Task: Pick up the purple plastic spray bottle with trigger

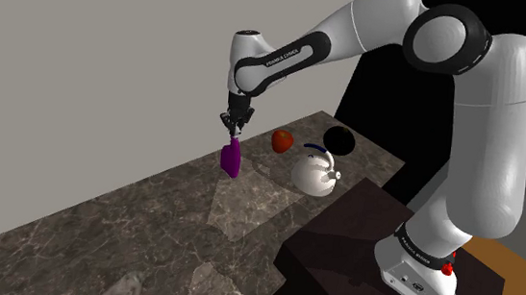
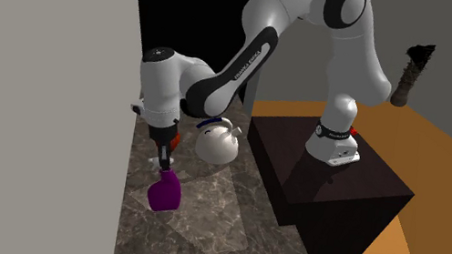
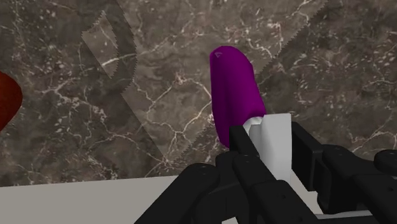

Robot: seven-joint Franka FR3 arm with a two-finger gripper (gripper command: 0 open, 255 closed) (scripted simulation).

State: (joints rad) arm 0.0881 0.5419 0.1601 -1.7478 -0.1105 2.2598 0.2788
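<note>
Black tool (image 3: 267, 137) clenches the purple spray bottle (image 3: 235, 89) by its white head (image 3: 276, 145), hanging tilted over the marble bench (image 1: 100, 235), left of the kettle (image 1: 315, 173) in the shoulder view. Best lift straight, slowly.

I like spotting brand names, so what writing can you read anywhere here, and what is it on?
"FRANKA EMIKA": white letters on the arm's dark forearm band, only just legible.
Lettering on the base band: too small to read.
No writing seen on the purple bottle or the white kettle.
</note>
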